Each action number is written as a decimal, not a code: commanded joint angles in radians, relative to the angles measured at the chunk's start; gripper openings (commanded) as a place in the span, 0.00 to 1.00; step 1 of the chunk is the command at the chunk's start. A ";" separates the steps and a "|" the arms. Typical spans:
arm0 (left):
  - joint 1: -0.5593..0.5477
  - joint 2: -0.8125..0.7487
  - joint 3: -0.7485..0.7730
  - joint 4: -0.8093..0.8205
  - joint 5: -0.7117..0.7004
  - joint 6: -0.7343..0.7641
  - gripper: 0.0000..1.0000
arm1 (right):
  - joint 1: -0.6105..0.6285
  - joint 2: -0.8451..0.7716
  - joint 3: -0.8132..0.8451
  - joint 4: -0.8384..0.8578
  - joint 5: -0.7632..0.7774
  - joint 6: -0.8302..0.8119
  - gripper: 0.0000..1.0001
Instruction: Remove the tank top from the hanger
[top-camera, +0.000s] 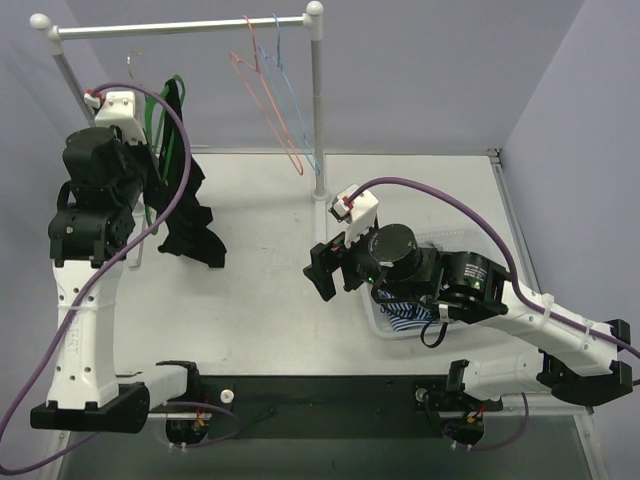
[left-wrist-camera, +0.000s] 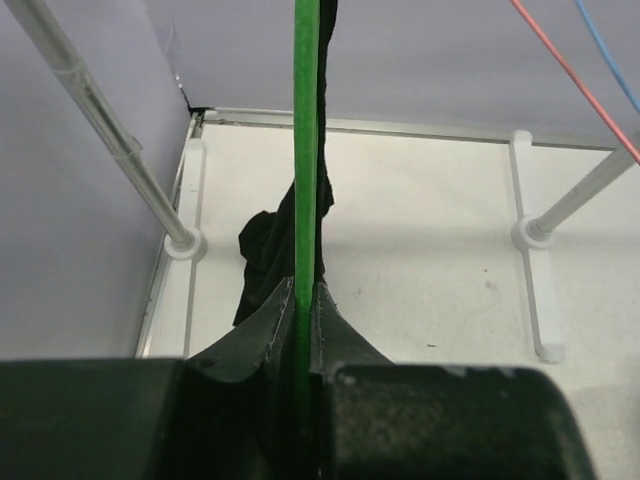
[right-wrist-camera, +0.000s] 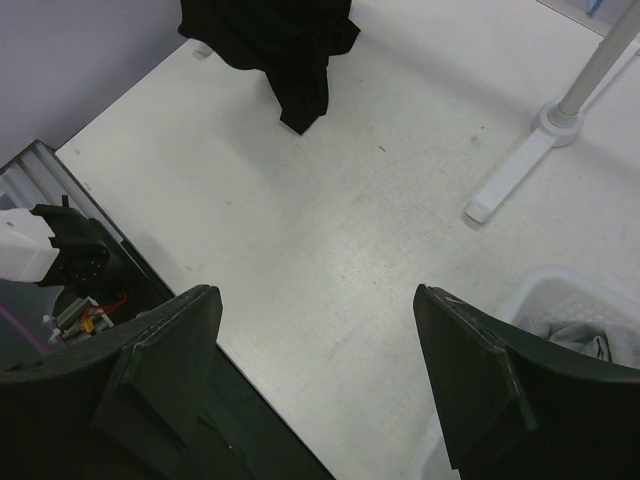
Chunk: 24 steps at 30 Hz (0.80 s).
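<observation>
Currently left gripper (left-wrist-camera: 305, 300) is clamping green hanger (left-wrist-camera: 306, 150); right gripper (right-wrist-camera: 315, 305) is hovering spread apart, likely needing to reach tank top (top-camera: 190, 225) next.

One rack (top-camera: 180, 26) stood at about twelve o'clock and carried two hangers: one red hanger (left-wrist-camera: 570, 70) and one blue hanger (left-wrist-camera: 610, 57). One black tank top (top-camera: 190, 225) was at ten o'clock, and one white bin (right-wrist-camera: 580, 278) at four o'clock. There were two grippers, the left gripper (left-wrist-camera: 305, 300) and the right gripper (right-wrist-camera: 318, 295).
</observation>
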<state>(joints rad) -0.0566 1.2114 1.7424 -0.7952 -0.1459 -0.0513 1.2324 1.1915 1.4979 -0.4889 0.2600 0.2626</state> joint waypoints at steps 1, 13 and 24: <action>0.003 -0.124 -0.127 0.042 0.126 -0.044 0.00 | 0.010 -0.020 0.001 0.050 0.061 0.023 0.80; -0.023 -0.573 -0.619 0.070 0.410 -0.222 0.00 | 0.013 0.051 -0.004 0.118 0.261 0.181 0.75; -0.192 -0.699 -0.804 0.148 0.626 -0.349 0.00 | 0.012 0.068 -0.129 0.234 0.355 0.211 0.71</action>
<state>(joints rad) -0.2043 0.5426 0.9501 -0.7631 0.3832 -0.3008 1.2388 1.2778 1.4113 -0.3313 0.4942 0.4259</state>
